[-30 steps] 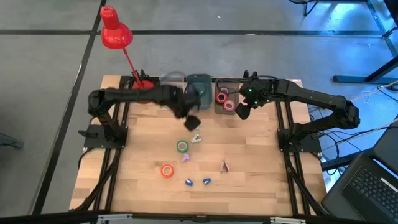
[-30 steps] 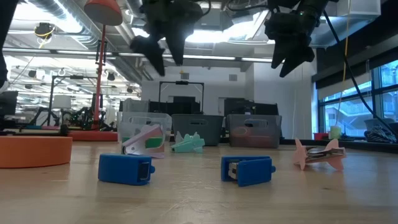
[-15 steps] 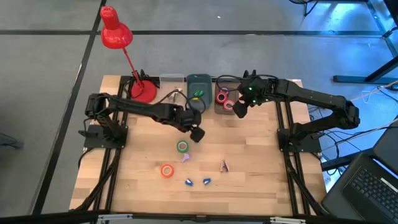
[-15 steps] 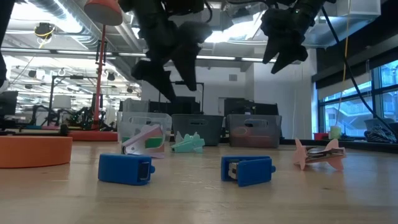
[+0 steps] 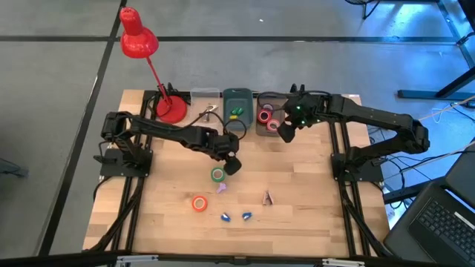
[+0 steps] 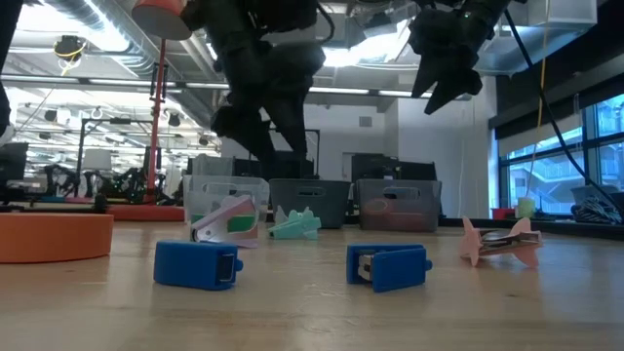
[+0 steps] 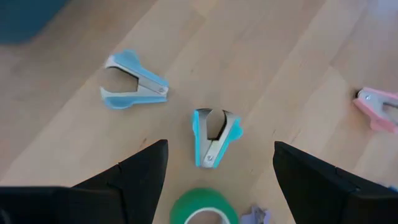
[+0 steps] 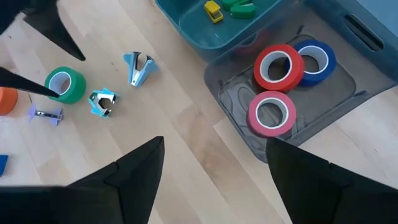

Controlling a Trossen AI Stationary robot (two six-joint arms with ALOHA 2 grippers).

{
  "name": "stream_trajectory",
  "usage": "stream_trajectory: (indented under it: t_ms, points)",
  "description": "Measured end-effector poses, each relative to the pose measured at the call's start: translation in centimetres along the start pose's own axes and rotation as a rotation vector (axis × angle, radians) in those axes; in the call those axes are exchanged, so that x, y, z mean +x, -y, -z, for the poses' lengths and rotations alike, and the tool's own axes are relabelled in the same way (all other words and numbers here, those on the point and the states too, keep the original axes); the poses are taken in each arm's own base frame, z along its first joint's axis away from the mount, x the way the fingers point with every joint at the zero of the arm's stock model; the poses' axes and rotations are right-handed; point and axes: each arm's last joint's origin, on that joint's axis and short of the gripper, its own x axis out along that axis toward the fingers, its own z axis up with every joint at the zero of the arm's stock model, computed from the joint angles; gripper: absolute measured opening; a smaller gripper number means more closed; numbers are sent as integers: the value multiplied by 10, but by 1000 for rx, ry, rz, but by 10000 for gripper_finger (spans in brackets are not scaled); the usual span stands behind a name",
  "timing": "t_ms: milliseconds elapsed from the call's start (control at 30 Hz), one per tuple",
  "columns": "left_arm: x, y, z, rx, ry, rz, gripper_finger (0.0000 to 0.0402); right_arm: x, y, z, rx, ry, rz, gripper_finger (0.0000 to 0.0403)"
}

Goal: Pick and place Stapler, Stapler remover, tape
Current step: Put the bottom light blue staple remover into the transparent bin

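**Both arms up, nothing in either grip**

The left gripper [image 5: 231, 165] hangs over the middle of the worktop [image 5: 312, 200] with its fingers spread and nothing between them. Right under it, on the wood, sits the green tape [image 7: 204, 209], with two pale blue staple removers [image 7: 214, 135] just beyond it and well apart from the fingers. A purple piece [image 5: 221, 188] lies just beside the green ring.

The right gripper [image 5: 286, 132] is spread too, hovering at the worktop's far edge over the grey bin [image 8: 339, 102]. Three rolls already lie in that bin: a red tape [image 8: 278, 66], a blue tape [image 8: 315, 58] touching it, and a pink tape [image 8: 272, 112]. The teal bin [image 5: 237, 100] next to it holds small green and yellow pieces.

Nearer the front edge lie an orange tape [image 5: 199, 203], two small blue staplers [image 6: 197, 263] and a pink staple remover [image 6: 500, 241]. A red desk lamp [image 5: 138, 41] stands at the far left corner, behind the left arm.
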Motion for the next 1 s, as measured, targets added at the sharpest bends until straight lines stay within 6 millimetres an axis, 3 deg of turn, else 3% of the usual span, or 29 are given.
stream_trajectory:
  t_ms: [367, 633, 833, 1000]
  points:
    - [15, -7, 8, -26, 23, 33, 278, 0, -1, 1, -5, -1, -3, 285]
    - [53, -9, 17, 6, -47, 4, 276, 0, -1, 1, -4, -2, -3, 285]
    - [68, -12, 18, 7, -44, -17, 246, 0, -2, 1, -7, -5, -3, 284]
    - [69, -14, 15, 18, -27, -34, 210, 0, -2, 1, -7, -5, -3, 285]
